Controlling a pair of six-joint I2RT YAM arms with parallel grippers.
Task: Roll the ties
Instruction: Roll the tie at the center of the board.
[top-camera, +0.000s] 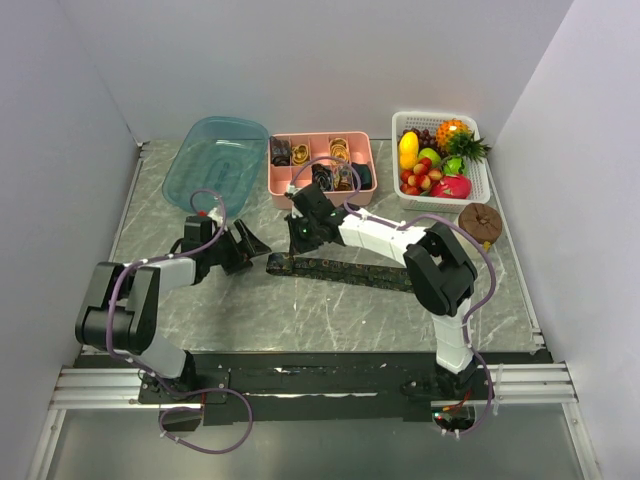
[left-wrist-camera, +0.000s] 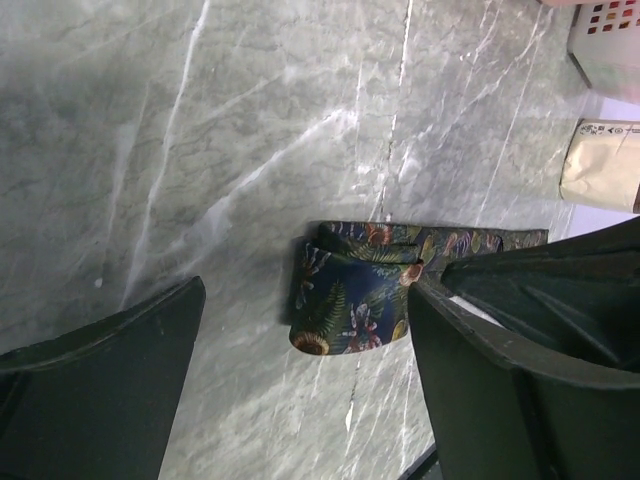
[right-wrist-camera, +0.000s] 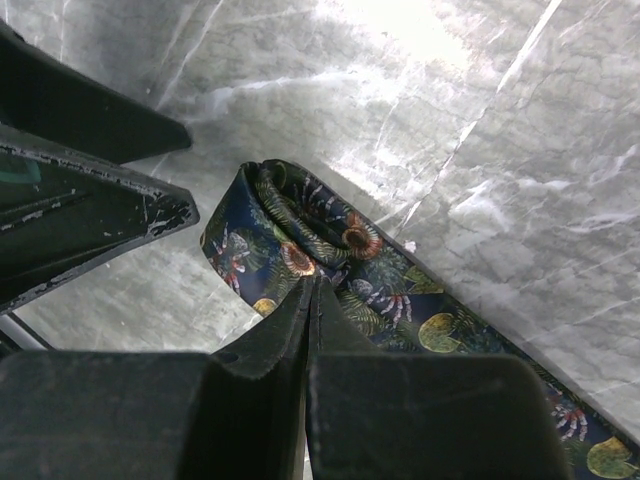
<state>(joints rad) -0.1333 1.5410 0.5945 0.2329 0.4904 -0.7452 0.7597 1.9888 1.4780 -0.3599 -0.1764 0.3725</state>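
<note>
A navy tie (top-camera: 340, 270) with a leaf and flower print lies flat across the middle of the marble table (top-camera: 330, 310), its left end folded into a loose first turn (left-wrist-camera: 350, 300). My right gripper (top-camera: 292, 255) is shut, and its tips (right-wrist-camera: 312, 285) are just over that folded end (right-wrist-camera: 300, 225). My left gripper (top-camera: 250, 245) is open just left of the tie's end. In the left wrist view its fingers (left-wrist-camera: 120, 370) stand wide apart, and the folded end lies between them, close to the right one.
A pink divided tray (top-camera: 322, 185) holding several rolled ties stands at the back. A clear blue tub (top-camera: 215, 160) is at the back left. A white basket (top-camera: 478, 170) of toy fruit and a brown round object (top-camera: 480, 222) are at the back right.
</note>
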